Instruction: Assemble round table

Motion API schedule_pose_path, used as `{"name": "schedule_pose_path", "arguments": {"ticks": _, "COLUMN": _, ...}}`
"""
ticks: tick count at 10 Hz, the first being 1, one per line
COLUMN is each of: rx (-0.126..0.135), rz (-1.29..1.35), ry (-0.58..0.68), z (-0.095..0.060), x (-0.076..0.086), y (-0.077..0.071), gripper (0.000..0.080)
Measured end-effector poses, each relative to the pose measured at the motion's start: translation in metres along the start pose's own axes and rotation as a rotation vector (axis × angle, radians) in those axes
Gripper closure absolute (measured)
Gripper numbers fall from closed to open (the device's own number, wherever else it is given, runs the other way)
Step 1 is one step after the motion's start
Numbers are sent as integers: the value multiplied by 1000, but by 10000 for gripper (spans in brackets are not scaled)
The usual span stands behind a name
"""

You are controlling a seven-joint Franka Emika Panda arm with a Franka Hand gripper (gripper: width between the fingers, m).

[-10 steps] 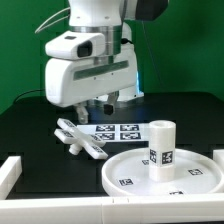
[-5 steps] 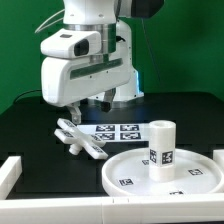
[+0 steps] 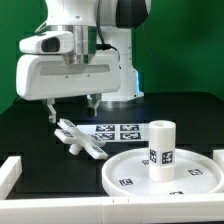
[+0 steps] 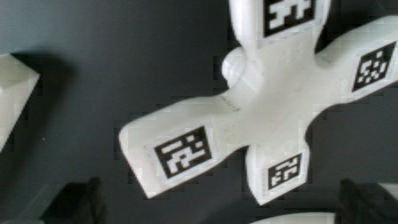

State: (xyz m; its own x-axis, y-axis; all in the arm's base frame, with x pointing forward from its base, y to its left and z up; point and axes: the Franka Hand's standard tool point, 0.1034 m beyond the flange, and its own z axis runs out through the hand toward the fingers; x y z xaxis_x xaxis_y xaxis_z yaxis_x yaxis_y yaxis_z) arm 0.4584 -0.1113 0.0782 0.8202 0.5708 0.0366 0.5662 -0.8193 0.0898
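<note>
DESK: Hanging where, relative to the work?

FIELD: Above the cross-shaped foot [image 3: 80, 138], a little to one side of its middle, and clear of it, with the end effector [image 3: 71, 106] spread wide, gripping nothing and touching nothing.

DESK: Lying how?

FIELD: Tilted on the black bench [image 3: 30, 150], tags facing up, just beside the marker board [image 3: 118, 130]. Stretching longest, in the exterior view, from upper left down toward lower right, with the other pair of arms crossing that line. Filling most of the wrist view, but sitting off to one side of the open end effector's middle.

DESK: Meaning what for the coming move?

FIELD: Probably a small sideways shift and a drop onto the cross, then closing across the narrow width of one arm, not along its length. Hard to judge from here whether already turned to suit that.

DESK: Anything sitting inside anything?

FIELD: Yes: standing upright inside the rimmed round top [image 3: 108, 172], toward the exterior view's right, a short post [image 3: 161, 148], near the middle of the disc. Fixed there or merely set down, impossible to tell. Holding nothing else. Resting near the foot's closest arm, with no contact visible.
</note>
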Motion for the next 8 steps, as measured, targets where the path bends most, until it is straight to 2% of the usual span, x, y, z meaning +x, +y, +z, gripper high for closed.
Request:
{"name": "schedule_pose_path", "arguments": {"ticks": 2, "rx": 0, "rz": 1, "ry": 0, "z": 0, "x": 0, "y": 0, "gripper": 150}}
{"name": "schedule_pose_path", "arguments": {"ticks": 4, "rx": -47, "rz": 282, "ry": 48, "z": -2, "x": 4, "y": 1, "gripper": 150}}
{"name": "schedule_pose_path", "arguments": {"ticks": 5, "rx": -44, "rz": 433, "ry": 62, "z": -2, "x": 18, "y": -14, "gripper": 150}}
{"name": "schedule_pose_path", "arguments": {"ticks": 6, "rx": -22, "rz": 398, "ry": 32, "z": -2, "x": 26, "y": -22, "gripper": 150}}
{"name": "schedule_pose_path", "arguments": {"ticks": 7, "rx": -31, "rz": 398, "ry": 41, "z": -3, "x": 26, "y": -17, "gripper": 150}}
{"name": "schedule_pose_path", "arguments": {"ticks": 8, "rx": -30, "rz": 398, "ry": 39, "z": -2, "x": 25, "y": -18, "gripper": 150}}
